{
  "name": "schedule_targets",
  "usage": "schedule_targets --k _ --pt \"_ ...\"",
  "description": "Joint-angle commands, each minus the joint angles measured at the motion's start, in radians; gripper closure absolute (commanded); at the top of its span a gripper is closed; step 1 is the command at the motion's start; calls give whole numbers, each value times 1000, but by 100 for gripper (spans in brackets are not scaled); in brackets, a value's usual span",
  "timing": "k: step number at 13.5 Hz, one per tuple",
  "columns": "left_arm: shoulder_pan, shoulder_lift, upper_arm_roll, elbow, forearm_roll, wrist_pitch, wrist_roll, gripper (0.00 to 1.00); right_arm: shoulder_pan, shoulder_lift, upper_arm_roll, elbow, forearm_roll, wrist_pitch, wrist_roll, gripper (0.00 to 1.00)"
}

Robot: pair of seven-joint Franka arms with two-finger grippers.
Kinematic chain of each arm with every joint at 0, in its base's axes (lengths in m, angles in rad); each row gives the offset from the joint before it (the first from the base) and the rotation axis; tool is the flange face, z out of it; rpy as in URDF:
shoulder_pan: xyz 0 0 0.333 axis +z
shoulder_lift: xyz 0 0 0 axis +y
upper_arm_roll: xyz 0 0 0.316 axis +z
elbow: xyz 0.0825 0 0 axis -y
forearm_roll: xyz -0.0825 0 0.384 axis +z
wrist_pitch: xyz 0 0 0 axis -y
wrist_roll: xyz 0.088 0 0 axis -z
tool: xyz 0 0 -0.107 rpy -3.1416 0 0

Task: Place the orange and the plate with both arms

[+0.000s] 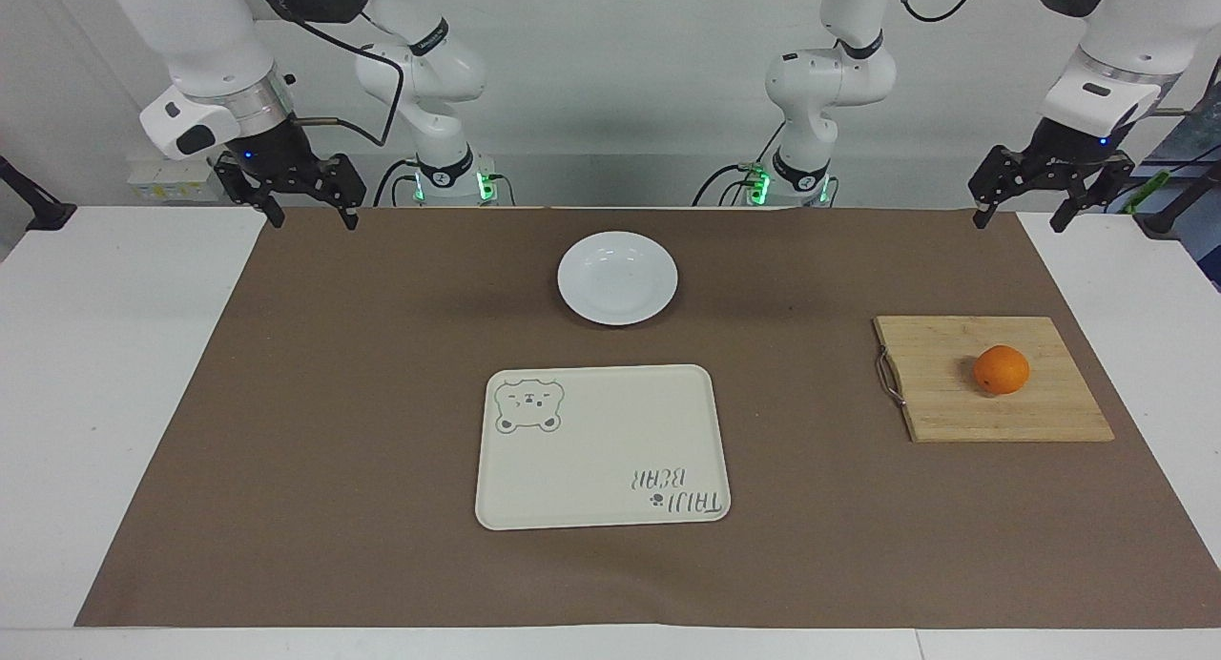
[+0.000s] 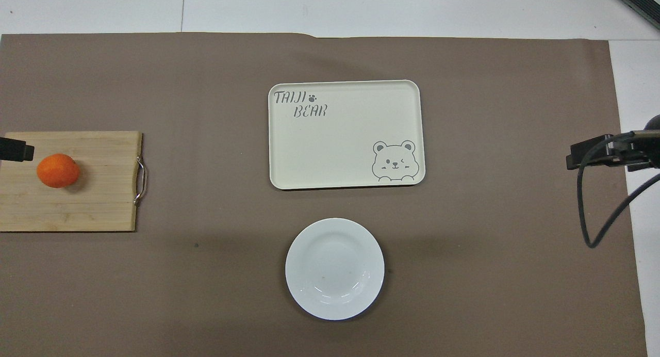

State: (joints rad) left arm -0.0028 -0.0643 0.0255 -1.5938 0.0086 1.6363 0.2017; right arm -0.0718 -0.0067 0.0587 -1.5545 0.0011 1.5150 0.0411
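We see the orange (image 1: 1001, 369), a small round fruit with dimpled bright skin, resting on a pale wooden cutting board (image 1: 954, 407) with visible grain and a thin metal handle on its edge, near the left arm's end of the desk. The plate (image 1: 617, 278), a glossy white shallow dish with a raised rim, lies on the brown paper mat (image 1: 334, 402) midway along the desk, close to the mat's edge at the robots' side, with nothing on it. A rectangular cream tray (image 1: 610, 422) with rounded corners, a printed bear face and the lettering "TAIJI BEAR", sits just farther from the robots than the plate, apart from it. The left gripper (image 1: 1021, 223) hangs in the air over the mat at the left arm's end, its jaws spread wide and holding nothing, well apart from the orange. The right gripper (image 1: 312, 222) hangs over the mat at the right arm's end, jaws likewise spread and empty, well apart from the plate. In the overhead view the cutting board is cut off at the frame's edge, and only a dark tip of each gripper shows at the sides, the right one trailing a looped black cable (image 2: 593, 212); the arms' upper links are cut off at the top of the facing view.
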Motion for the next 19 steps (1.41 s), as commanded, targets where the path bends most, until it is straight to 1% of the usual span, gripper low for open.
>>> schedule_targets --k 1,3,5,7,10,14,16,19 --pt "29 9 -7 -24 -6 52 41 0 -6 -18 1 -19 2 -3 -20 0" --pt "46 15 -7 -69 -6 105 71 0 -6 -18 1 -19 2 -3 -20 0" --pt "69 35 -7 -112 -6 160 158 0 -6 -18 1 -19 2 -3 -20 0" --pt "102 75 -7 -153 -6 264 250 0 -6 -18 1 -19 2 -3 -20 0" --pt "150 135 -7 -181 -7 324 390 0 -6 -18 1 -19 3 -3 -20 0" --pt "188 219 -7 -225 -7 457 583 0 -6 -18 1 -19 2 -3 -20 0" --pt "208 267 -7 -239 -6 503 672 0 -6 -18 1 -19 2 -3 -20 0" --pt "219 299 -7 -282 -6 592 761 0 -6 -18 1 -19 2 -3 -20 0"
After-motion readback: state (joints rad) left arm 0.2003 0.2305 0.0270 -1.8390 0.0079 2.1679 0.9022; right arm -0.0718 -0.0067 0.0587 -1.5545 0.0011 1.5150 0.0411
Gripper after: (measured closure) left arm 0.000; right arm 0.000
